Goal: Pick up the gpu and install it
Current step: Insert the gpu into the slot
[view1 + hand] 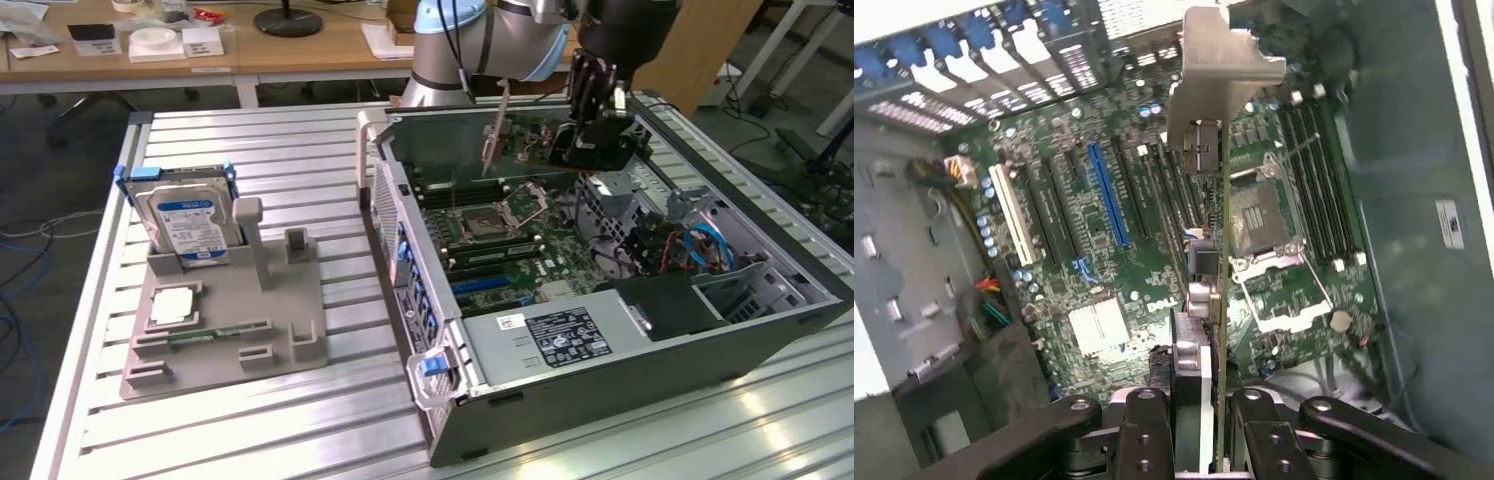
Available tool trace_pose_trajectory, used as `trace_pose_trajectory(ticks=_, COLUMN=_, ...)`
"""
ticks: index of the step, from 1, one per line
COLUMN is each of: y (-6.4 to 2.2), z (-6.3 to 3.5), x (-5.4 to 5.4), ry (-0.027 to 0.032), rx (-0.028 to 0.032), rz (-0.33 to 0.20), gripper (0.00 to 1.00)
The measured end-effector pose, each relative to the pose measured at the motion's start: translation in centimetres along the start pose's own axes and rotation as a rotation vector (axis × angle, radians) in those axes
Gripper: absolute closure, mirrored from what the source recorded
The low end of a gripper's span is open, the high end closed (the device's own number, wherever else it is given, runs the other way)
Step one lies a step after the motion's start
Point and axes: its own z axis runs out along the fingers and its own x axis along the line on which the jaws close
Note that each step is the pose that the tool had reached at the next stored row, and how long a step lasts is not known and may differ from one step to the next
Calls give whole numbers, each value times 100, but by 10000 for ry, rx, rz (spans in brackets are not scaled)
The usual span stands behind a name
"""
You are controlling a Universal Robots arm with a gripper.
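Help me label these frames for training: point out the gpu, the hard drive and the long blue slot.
gpu (1201, 150): wrist view, on its metal bracket.
hard drive (187, 222): exterior view, on its blue-and-white label.
blue slot (1109, 195): wrist view, halfway along the slot.

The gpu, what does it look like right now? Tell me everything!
The gpu is a thin green card, seen edge-on, with a grey metal bracket at one end and small ports beside it. The hand pinches its other end. It hangs over the motherboard of the open computer case, not yet in a slot.
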Motion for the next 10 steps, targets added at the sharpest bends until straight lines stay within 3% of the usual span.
trace_pose_trajectory(ticks=10, y=-1, z=16, x=8, ry=-46, rx=-65, rz=-1606, gripper=72)
